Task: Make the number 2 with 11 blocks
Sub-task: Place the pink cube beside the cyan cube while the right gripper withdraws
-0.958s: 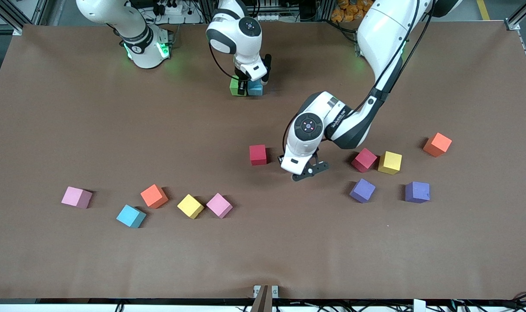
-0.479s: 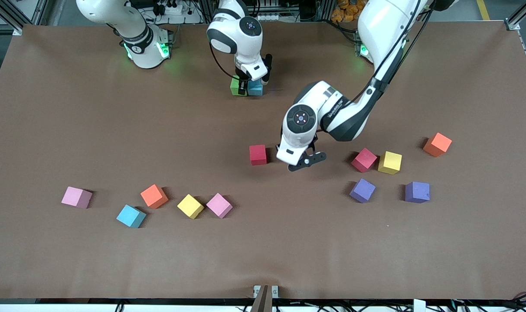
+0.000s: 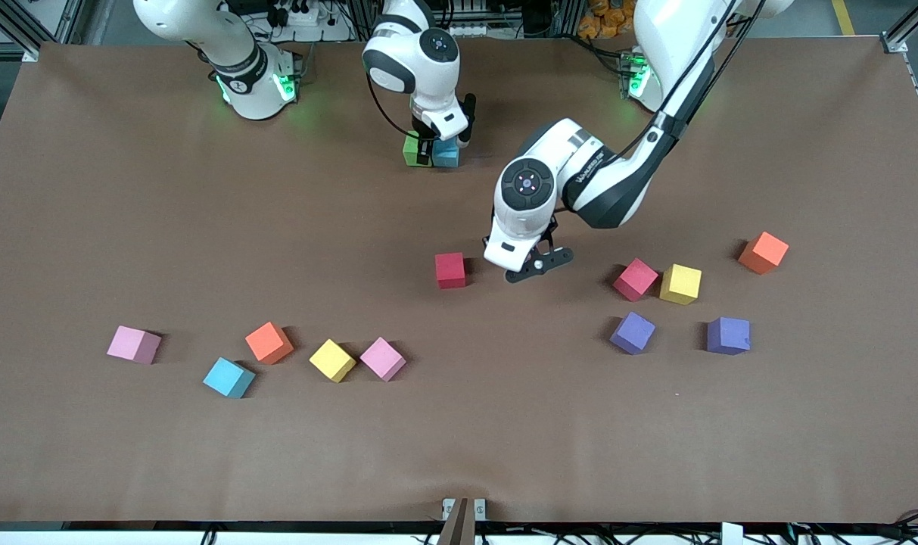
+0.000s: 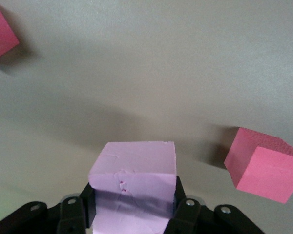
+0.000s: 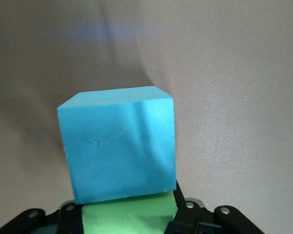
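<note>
Only two cubes are laid: a green block (image 3: 411, 149), pinched by the right gripper (image 3: 426, 146), touching a light blue block (image 3: 446, 154). A pink block (image 4: 133, 187) is gripped by the left gripper (image 3: 530, 266), above the table (image 3: 126, 189). Eleven remain.

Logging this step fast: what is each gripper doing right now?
Left gripper: shut on a pink block, above the table.
Right gripper: shut on the green block, beside the light blue block.
</note>
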